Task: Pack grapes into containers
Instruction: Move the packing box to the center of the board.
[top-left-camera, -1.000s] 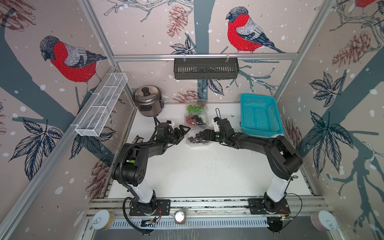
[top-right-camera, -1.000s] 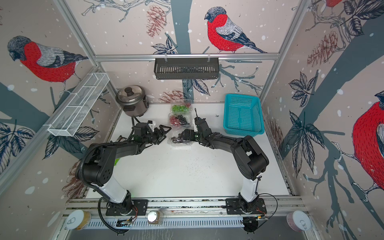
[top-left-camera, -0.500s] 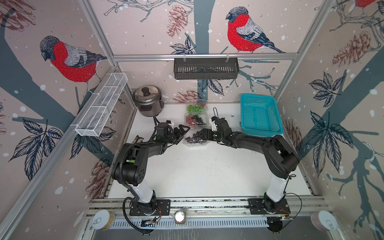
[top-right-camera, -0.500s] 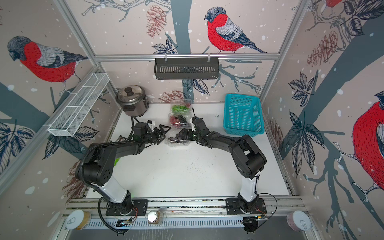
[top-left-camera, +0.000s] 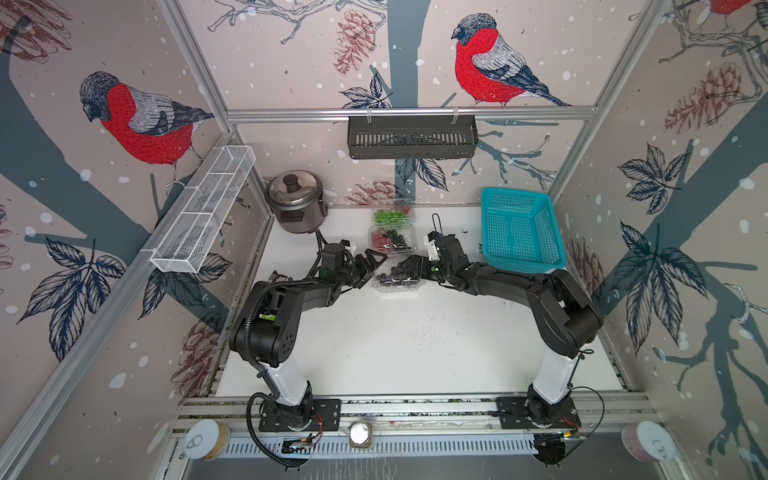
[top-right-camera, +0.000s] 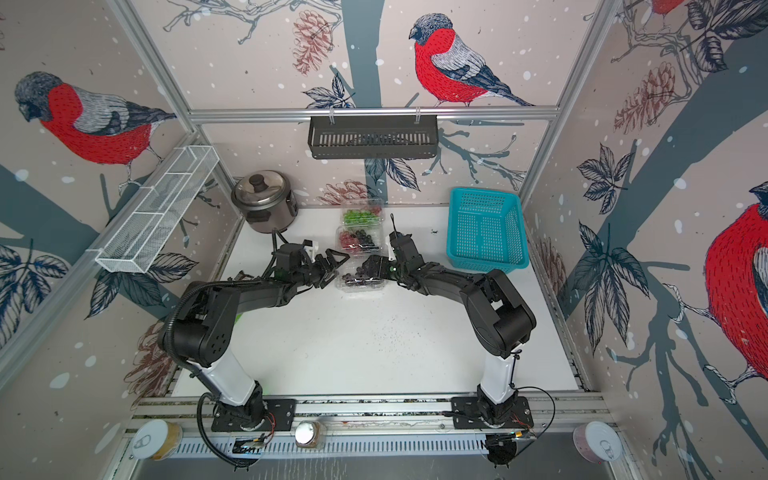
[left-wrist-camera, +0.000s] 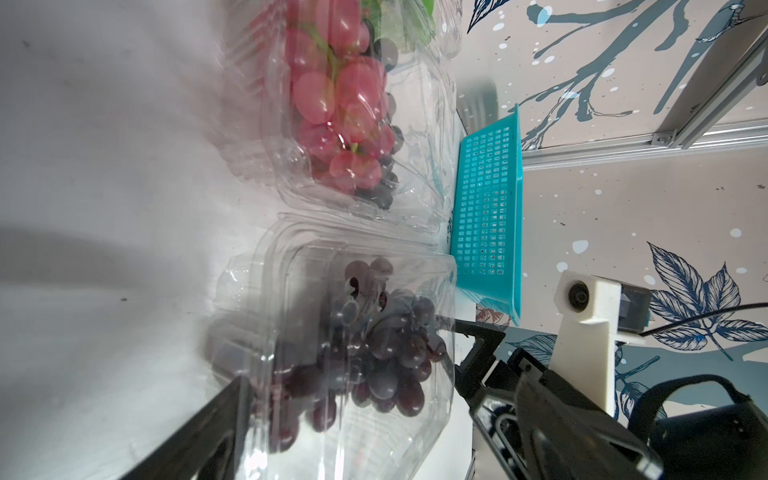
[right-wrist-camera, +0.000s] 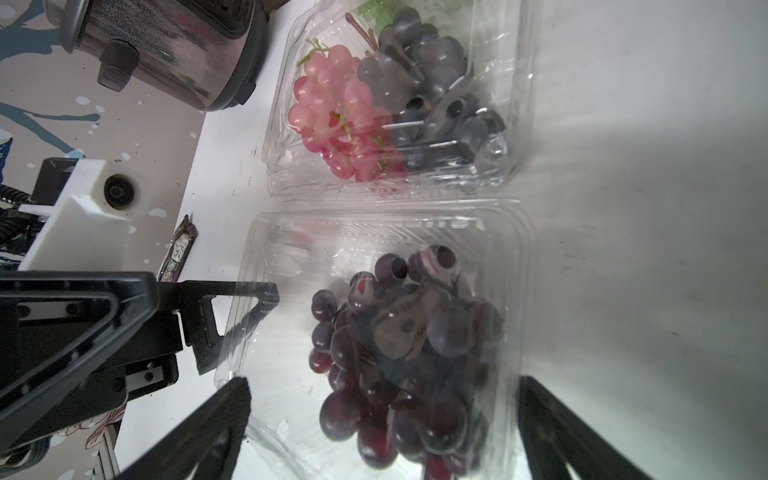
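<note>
One clear plastic clamshell container (right-wrist-camera: 299, 257) of dark purple grapes (right-wrist-camera: 395, 340), flanked.
Wide and empty, left gripper (top-left-camera: 374, 266) and right gripper (top-left-camera: 406, 269) sit either side, probably to press it shut.

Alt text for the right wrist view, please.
A clear box of dark purple grapes sits within the open right tool. Beyond it, a second box holds pink and dark grapes; the open left tool is at the first box's edge.
</note>
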